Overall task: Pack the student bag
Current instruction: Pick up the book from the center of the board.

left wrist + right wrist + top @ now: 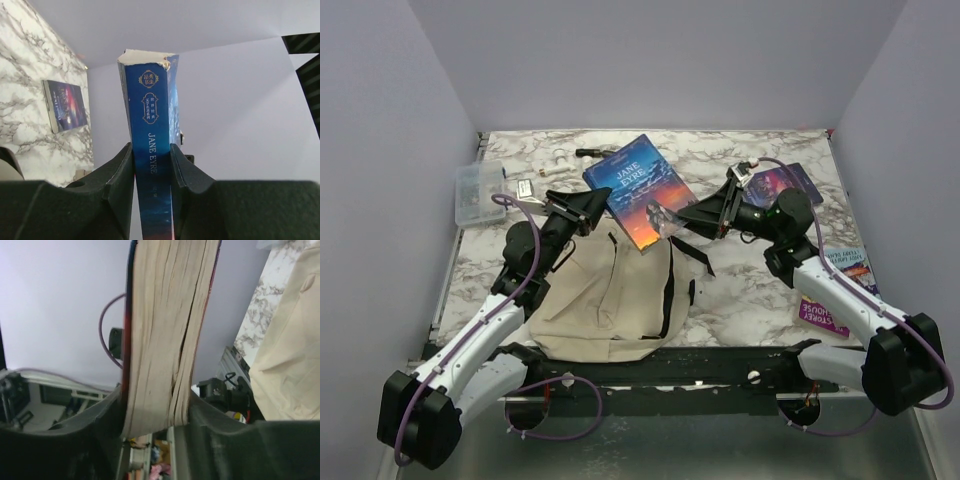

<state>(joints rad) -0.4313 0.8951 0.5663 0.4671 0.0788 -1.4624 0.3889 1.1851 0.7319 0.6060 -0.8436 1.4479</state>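
Note:
A blue "Jane Eyre" book (638, 190) hangs tilted in the air above the student bag (605, 300), a beige canvas backpack lying flat near the table's front. My left gripper (600, 205) holds the book's left side; in the left wrist view its jaws (152, 165) press both sides of the blue spine (150, 115). My right gripper (672, 222) is at the book's lower right corner. In the right wrist view the cream page edge (165, 315) fills the gap of that gripper (152, 410), both fingers against it. The bag (290, 355) shows at the right there.
A clear plastic box (480, 192) stands at the back left, with small items (560, 160) beside it. A dark book (785, 183) lies at the back right behind the right arm. A purple-covered book (835, 290) lies near the right edge.

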